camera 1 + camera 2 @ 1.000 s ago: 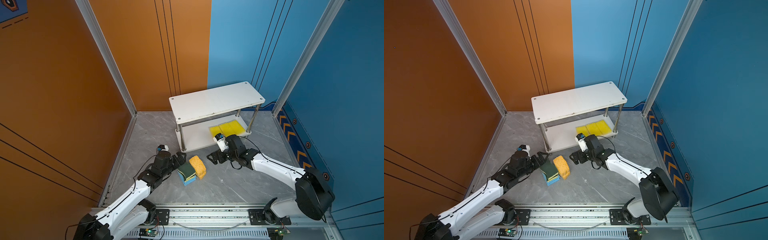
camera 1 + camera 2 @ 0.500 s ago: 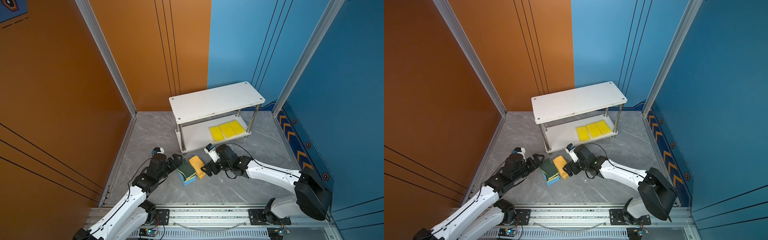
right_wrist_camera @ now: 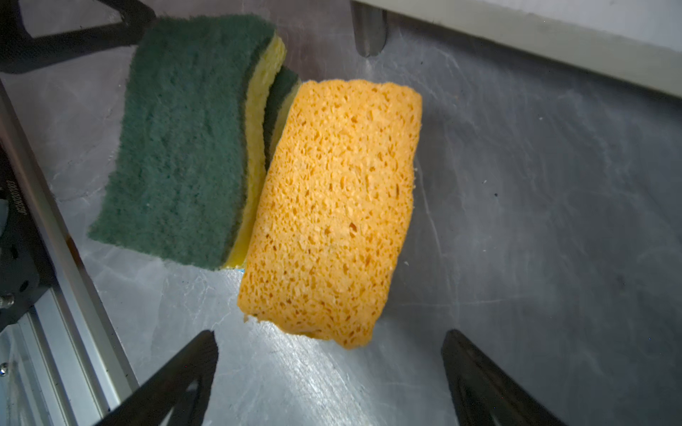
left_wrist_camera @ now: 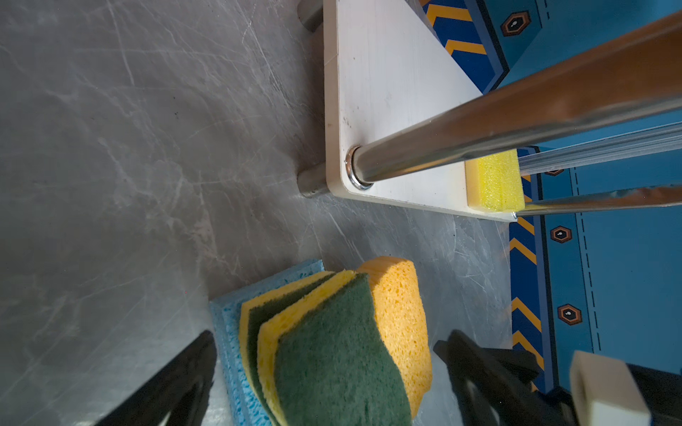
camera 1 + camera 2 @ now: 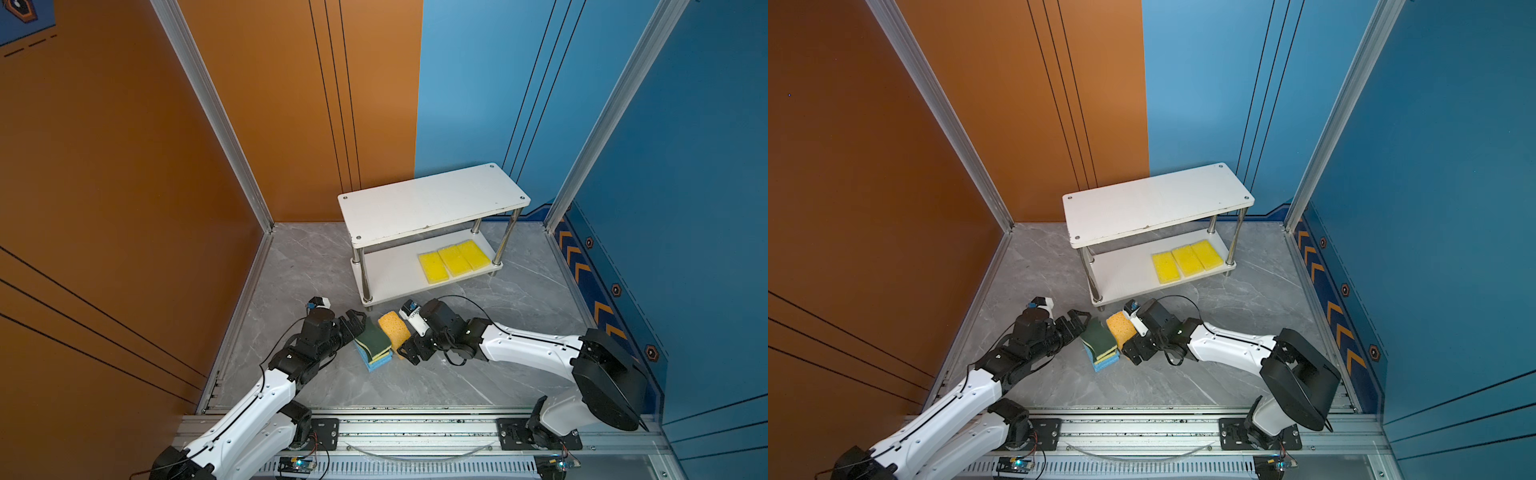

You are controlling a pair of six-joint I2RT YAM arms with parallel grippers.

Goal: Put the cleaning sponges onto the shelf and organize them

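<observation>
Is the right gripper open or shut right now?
Open: the right gripper has its fingers wide apart; the orange sponge lies near their tips, ungripped.

We see bright, even light in both top views. Between the blurred dark fingers (image 3: 177, 380) of the right gripper (image 3: 330, 337), glare whitens the floor (image 3: 295, 372); ahead of the left gripper (image 4: 326, 339), the chrome post (image 4: 516, 110) streaks with reflections.

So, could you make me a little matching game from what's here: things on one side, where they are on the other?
1. bright yellow sponges
2. green-topped sponges
3. orange sponge

A. on the floor, before the open right gripper
B. on the shelf, lower board
C. stacked on a blue sponge

Pairs: 1-B, 2-C, 3-A.
</observation>
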